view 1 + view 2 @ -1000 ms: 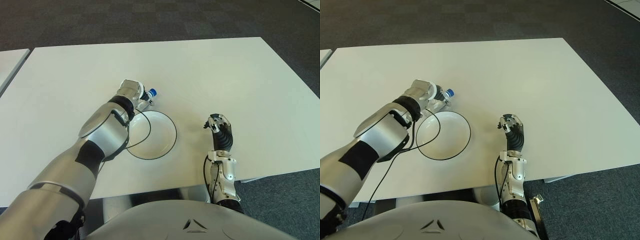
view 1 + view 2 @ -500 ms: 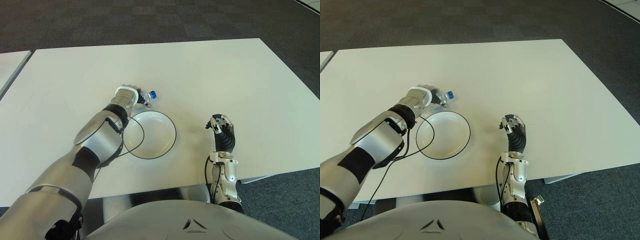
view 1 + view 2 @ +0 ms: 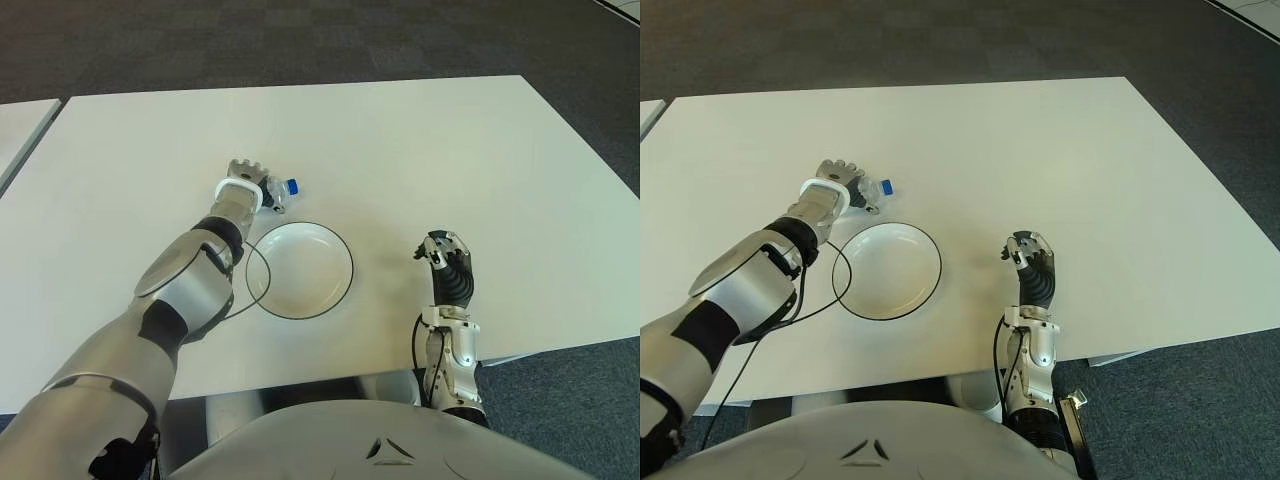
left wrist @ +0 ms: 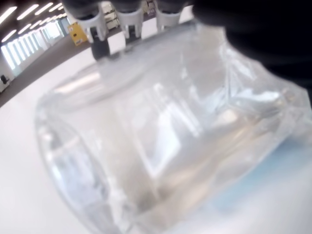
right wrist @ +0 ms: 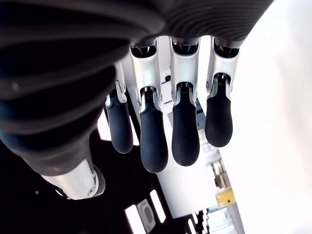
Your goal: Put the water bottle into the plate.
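Note:
The clear water bottle [image 3: 277,191] with a blue cap [image 3: 887,186] lies on its side on the white table [image 3: 450,140], just beyond the far left rim of the plate. My left hand [image 3: 243,183] is shut on it from the left; in the left wrist view the bottle [image 4: 161,131] fills the palm with fingertips [image 4: 129,14] over its far side. The white plate [image 3: 300,272] with a dark rim sits empty at the table's middle. My right hand [image 3: 448,262] shows to the right of the plate, fingers relaxed and holding nothing.
A thin black cable [image 3: 252,292] from my left arm loops across the plate's left edge. The table's near edge runs just behind my right wrist. A second table's corner [image 3: 20,125] shows at far left; dark carpet surrounds the tables.
My left hand has drawn back to the left and slightly away from the plate, and the bottle's cap has shifted left with it. The right hand has stayed put.

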